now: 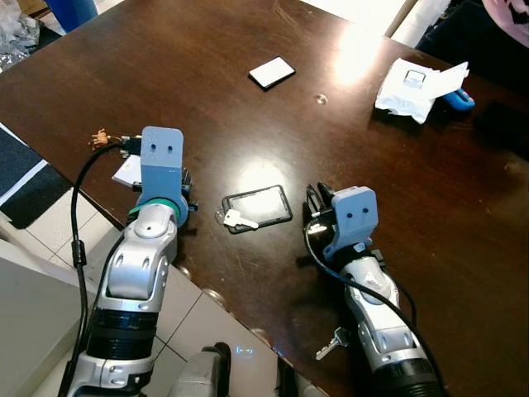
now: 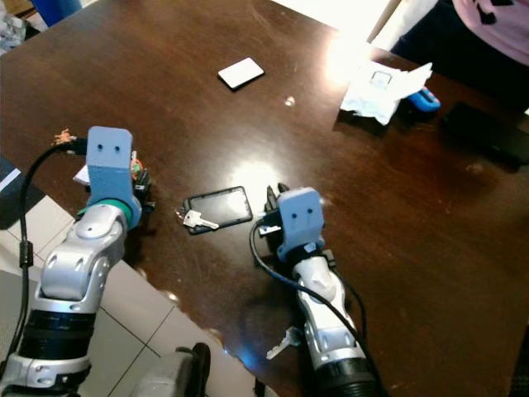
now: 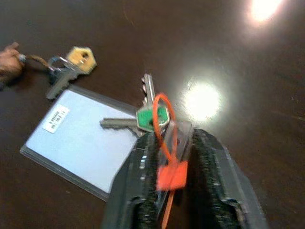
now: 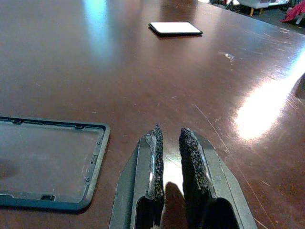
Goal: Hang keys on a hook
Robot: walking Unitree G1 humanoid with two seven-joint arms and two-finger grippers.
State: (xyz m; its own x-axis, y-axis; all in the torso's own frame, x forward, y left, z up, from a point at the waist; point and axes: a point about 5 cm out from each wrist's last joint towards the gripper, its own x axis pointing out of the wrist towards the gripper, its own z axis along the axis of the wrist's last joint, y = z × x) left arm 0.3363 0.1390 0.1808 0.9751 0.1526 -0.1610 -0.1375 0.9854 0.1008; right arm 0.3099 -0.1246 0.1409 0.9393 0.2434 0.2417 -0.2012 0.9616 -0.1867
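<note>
I see a dark, glossy wooden bench (image 1: 207, 91) under both arms. Near its edge between them lies a clear card holder with a dark frame (image 1: 258, 207); nothing I can make out sits inside it, and a silver key (image 1: 238, 221) rests just at its corner nearest the robot. Another silver key (image 1: 333, 342) lies at the bench edge beside my right arm.

My left gripper (image 3: 174, 157) is down over a bunch of keys (image 3: 145, 107) near the bench's left edge. In the left wrist view the bunch shows a green-headed key (image 3: 152, 117) and plain silver blades, threaded on an orange plastic loop (image 3: 163, 129) with an orange tag. The loop and tag sit between the black padded fingers (image 3: 143, 176), which are nearly closed around them. The keys lie partly over a laminated white card (image 3: 81, 138). Just beyond it is a second set with a tan-headed key (image 3: 82, 57) on a ring and a brown cord.

My right gripper (image 4: 170, 143) rests low over bare bench just beside the card holder, fingers almost together with a narrow gap, gripping nothing.

Farther off lie a small white card (image 1: 272, 72), a crumpled white plastic bag (image 1: 417, 87) and a blue object (image 1: 457, 100) touching it. A person's pink sleeve (image 1: 512, 21) shows at the far corner.
</note>
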